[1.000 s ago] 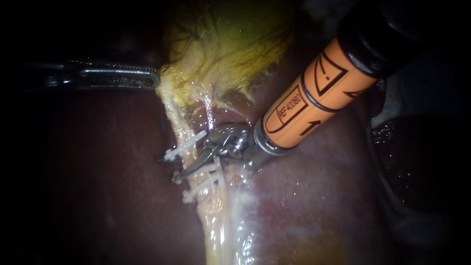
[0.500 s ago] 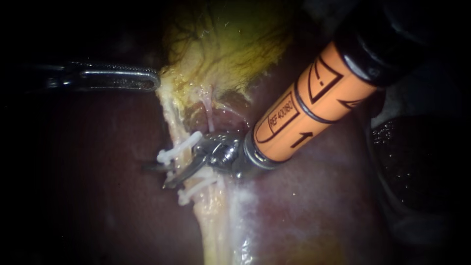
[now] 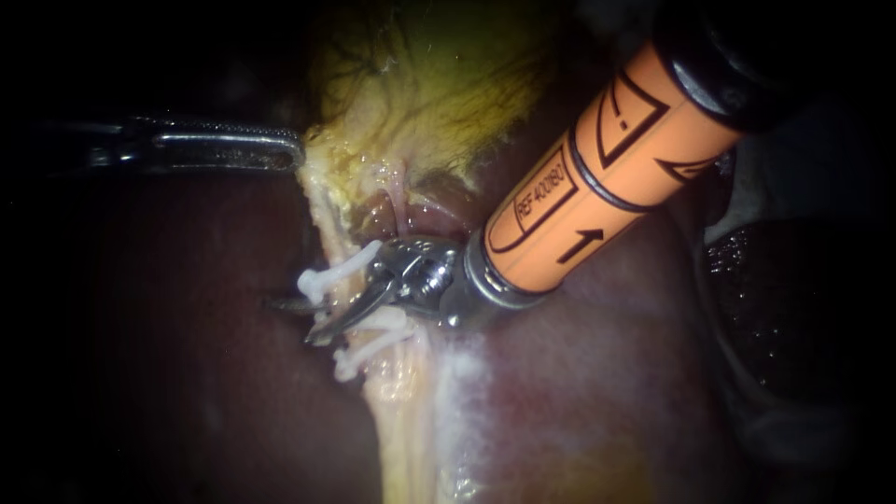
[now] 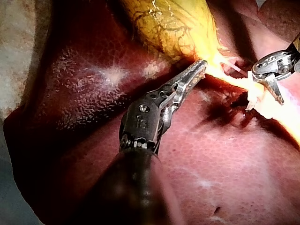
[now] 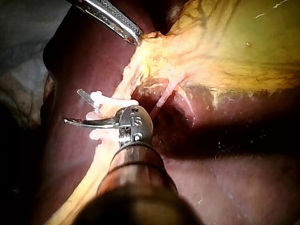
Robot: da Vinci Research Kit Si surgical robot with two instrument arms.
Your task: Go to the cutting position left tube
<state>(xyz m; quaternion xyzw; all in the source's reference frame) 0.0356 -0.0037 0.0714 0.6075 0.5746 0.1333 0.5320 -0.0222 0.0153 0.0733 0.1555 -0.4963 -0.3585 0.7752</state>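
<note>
Closest to the camera is the right instrument (image 3: 292, 320), with its fat orange shaft coming in from the upper right. Its pincer is released: the two thin blades stand apart. They reach across the left tube (image 3: 329, 219), one blade on each side of it. I cannot tell if they touch it.

The left tube is the pale yellow string that runs down over the dark red liver (image 3: 187, 373). The blades sit between the top clip (image 3: 336, 271) and the lower clips (image 3: 369, 341), which are all white.

Farther back, the left instrument (image 3: 280, 151) comes in from the left. Its pincer is clenched on the edge of the gallbladder (image 3: 439, 93), which is yellow-green and lies farthest away.
</note>
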